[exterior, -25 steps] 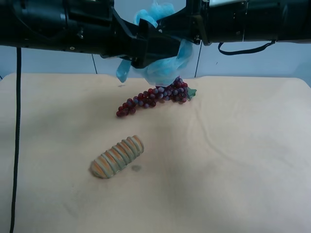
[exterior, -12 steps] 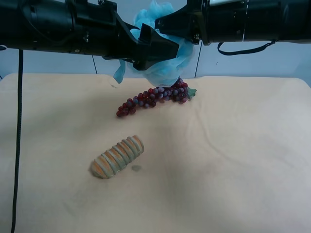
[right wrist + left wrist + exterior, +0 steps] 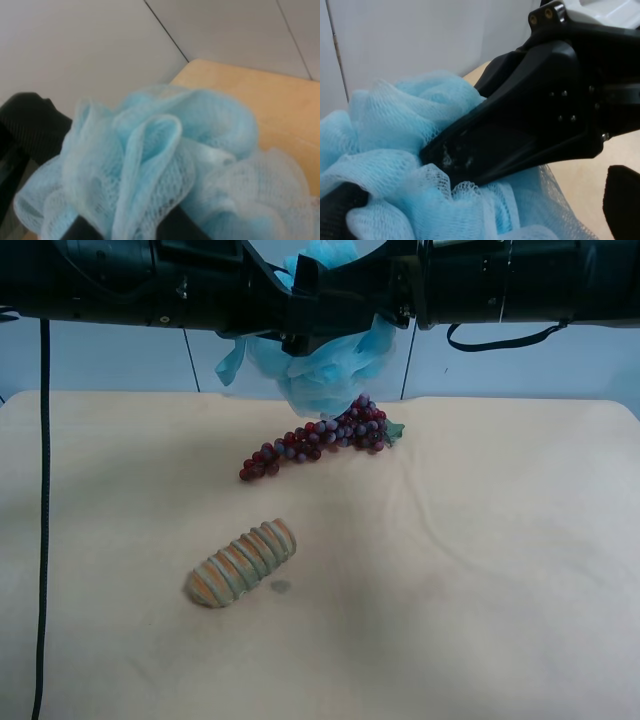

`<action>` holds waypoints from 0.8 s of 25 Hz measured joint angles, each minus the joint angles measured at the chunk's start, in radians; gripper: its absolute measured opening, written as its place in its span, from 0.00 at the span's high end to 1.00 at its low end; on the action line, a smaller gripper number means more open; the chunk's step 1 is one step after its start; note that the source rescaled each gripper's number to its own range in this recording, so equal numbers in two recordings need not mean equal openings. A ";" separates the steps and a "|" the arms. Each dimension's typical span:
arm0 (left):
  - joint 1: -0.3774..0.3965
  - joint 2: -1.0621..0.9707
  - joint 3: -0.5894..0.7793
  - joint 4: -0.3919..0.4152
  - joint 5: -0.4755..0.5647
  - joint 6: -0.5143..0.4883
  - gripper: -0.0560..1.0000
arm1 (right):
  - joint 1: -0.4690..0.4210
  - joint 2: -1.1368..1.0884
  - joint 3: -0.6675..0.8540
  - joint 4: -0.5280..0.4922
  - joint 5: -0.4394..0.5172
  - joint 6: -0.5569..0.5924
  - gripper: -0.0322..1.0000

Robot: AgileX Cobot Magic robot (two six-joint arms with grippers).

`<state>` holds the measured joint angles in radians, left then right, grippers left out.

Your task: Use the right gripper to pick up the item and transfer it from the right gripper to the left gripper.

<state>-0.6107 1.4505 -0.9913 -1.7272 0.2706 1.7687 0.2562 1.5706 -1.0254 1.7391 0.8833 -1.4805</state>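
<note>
1. Exterior high view: the pouf (image 3: 325, 370), a light-blue ball of ruffled mesh, hangs in the air in the upper middle of the frame, above the grape bunch (image 3: 320, 440).
   - The right gripper (image 3: 350, 290) reaches in from the frame's right and the left gripper (image 3: 300, 320) from the frame's left, trailing a thin black cable (image 3: 42, 520). Both black tips meet at the pouf.
   - The pick-up looks done, and the handover seems to be in progress rather than finished.
   - A ribbed tan-and-orange loaf (image 3: 243, 562) lies lower left on the matte beige table (image 3: 480, 570), well apart from the arms.

2. Right wrist view: the pouf (image 3: 165, 165) fills most of the frame, with soft gathered folds of open netting.
   - Dark fingers (image 3: 177, 227) show at the bottom edge with mesh bunched between them, so the right gripper (image 3: 127, 227) appears to be pinching the pouf.

3. Left wrist view: a smooth, tapered black finger of the right gripper (image 3: 450, 150) presses into the pouf (image 3: 395, 130) from the upper right.
   - The left gripper (image 3: 480, 210) looks spread, with its fingertips (image 3: 340, 205) in the two lower corners and the mesh between them.
   - What is left, by my judgement, is for the left gripper to close on the netting and the right to let go. The loose mesh could snag on the releasing finger.
</note>
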 joint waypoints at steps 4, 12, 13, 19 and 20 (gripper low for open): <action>0.000 0.013 -0.002 -0.001 -0.001 0.000 0.11 | 0.000 0.000 0.000 -0.004 0.000 0.000 0.97; 0.002 0.017 -0.007 -0.005 -0.027 0.000 0.41 | -0.001 0.000 0.000 -0.011 0.000 0.001 0.97; 0.002 0.017 -0.007 -0.007 -0.031 0.000 0.47 | -0.002 0.000 0.000 -0.012 0.000 0.001 0.97; 0.003 0.017 -0.007 -0.011 -0.039 0.000 0.88 | -0.008 0.000 0.000 -0.020 -0.001 0.001 0.97; 0.003 0.017 -0.007 -0.011 -0.040 0.000 0.91 | -0.008 0.000 0.000 -0.020 -0.001 0.001 0.97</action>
<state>-0.6076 1.4674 -0.9984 -1.7385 0.2306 1.7687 0.2479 1.5706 -1.0254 1.7194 0.8819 -1.4797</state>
